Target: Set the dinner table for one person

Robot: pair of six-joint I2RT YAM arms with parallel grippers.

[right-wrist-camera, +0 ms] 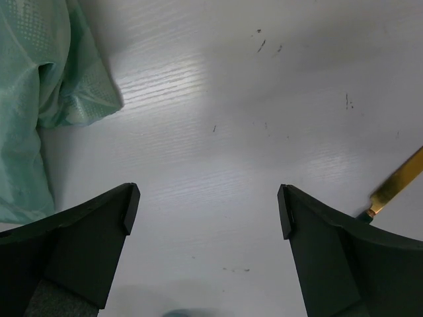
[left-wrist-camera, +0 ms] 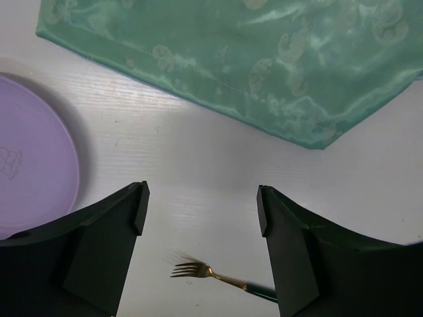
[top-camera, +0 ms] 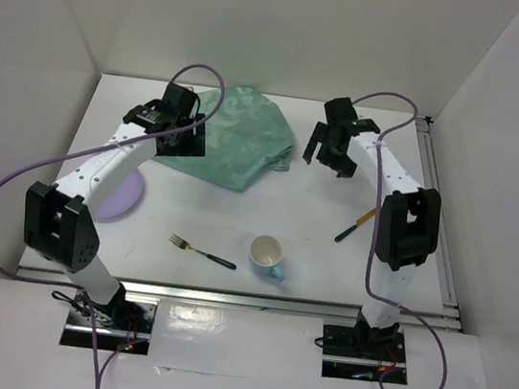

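Note:
The dinner table (top-camera: 209,209) is a white surface with metal rail edges. On it lie a crumpled teal patterned cloth (top-camera: 240,143), a lilac plate (top-camera: 120,197), a gold fork with a dark handle (top-camera: 201,251), a light-blue cup (top-camera: 267,257) and a gold knife with a dark handle (top-camera: 360,224). My left gripper (top-camera: 181,145) hovers open and empty at the cloth's left edge. In the left wrist view it (left-wrist-camera: 201,201) is above bare table, with the cloth (left-wrist-camera: 264,59), plate (left-wrist-camera: 33,172) and fork (left-wrist-camera: 211,272) in sight. My right gripper (top-camera: 327,158) is open and empty, right of the cloth.
In the right wrist view my open gripper (right-wrist-camera: 206,205) is over bare table, with the cloth (right-wrist-camera: 39,79) at the left and the knife's blade (right-wrist-camera: 396,185) at the right edge. White walls enclose the table on three sides. A metal rail (top-camera: 436,210) runs along the right edge.

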